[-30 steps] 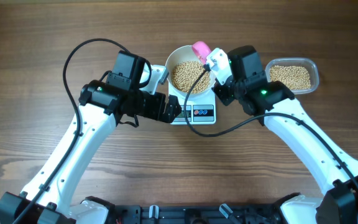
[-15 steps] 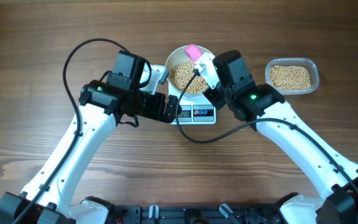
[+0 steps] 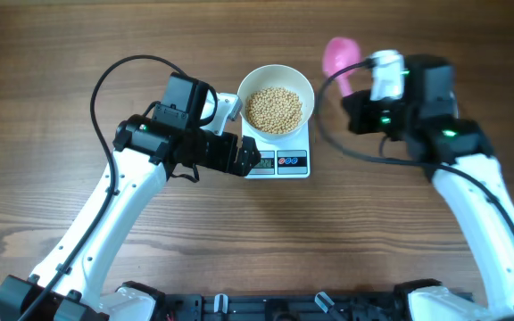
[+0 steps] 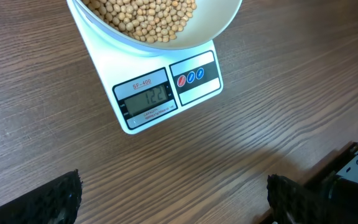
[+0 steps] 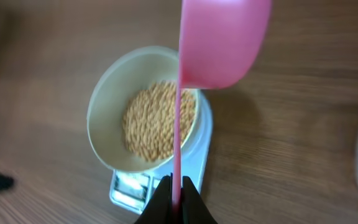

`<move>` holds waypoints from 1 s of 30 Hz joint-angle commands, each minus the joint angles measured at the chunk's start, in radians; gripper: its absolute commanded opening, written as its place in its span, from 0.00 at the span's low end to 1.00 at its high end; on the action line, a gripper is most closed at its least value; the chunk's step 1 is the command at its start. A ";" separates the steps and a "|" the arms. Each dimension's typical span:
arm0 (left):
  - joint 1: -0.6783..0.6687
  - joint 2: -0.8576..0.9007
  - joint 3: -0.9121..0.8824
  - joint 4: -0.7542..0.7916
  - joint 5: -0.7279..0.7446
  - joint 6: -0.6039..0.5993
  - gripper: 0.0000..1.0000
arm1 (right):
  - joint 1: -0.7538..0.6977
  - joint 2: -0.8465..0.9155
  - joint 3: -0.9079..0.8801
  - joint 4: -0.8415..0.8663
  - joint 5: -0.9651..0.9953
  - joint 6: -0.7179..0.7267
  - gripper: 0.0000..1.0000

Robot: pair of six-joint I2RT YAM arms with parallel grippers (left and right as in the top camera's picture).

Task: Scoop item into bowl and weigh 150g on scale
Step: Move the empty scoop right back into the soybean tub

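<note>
The white bowl point(image 3: 303, 87) stands on the white scale point(image 3: 279, 164) and holds a heap of tan beans point(image 3: 273, 109). My left gripper point(image 3: 250, 159) hovers open just left of the scale's front edge; in its wrist view the fingers point(image 4: 61, 199) stand wide apart over bare wood, in front of the scale point(image 4: 160, 93), bowl point(image 4: 219, 25) and beans point(image 4: 142, 15). My right gripper point(image 3: 361, 82) is right of the bowl, shut on the handle of a pink scoop point(image 3: 339, 55). In the right wrist view the scoop point(image 5: 225, 40) hangs beyond the gripper point(image 5: 176, 186), right of the bowl point(image 5: 101, 112); it looks empty.
The scale's display point(image 4: 146, 101) is lit with digits. My right arm point(image 3: 435, 116) reaches across the table's right rear. A black cable point(image 3: 114, 76) loops over the left arm. Bare wood lies in front of the scale.
My right arm has swung right and back, carrying the pink scoop from over the bowl to the bowl's right. It now covers the clear bean container. The left arm has not moved.
</note>
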 commanded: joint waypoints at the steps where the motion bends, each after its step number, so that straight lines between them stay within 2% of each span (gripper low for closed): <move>1: 0.000 0.005 0.005 0.002 0.010 0.015 1.00 | -0.084 -0.093 0.024 -0.013 -0.057 0.161 0.04; 6: 0.000 0.005 0.005 0.002 0.010 0.015 1.00 | -0.166 -0.187 0.024 -0.075 -0.056 0.159 0.04; 15: 0.000 0.005 0.005 0.002 0.009 0.015 1.00 | -0.167 -0.199 0.024 -0.325 -0.049 0.158 0.04; 23: 0.000 0.005 0.005 0.002 0.009 0.015 1.00 | -0.169 -0.199 0.024 -0.365 0.019 0.137 0.04; 30: 0.000 0.005 0.005 0.002 0.010 0.016 1.00 | -0.284 -0.199 0.024 -0.360 0.023 0.096 0.04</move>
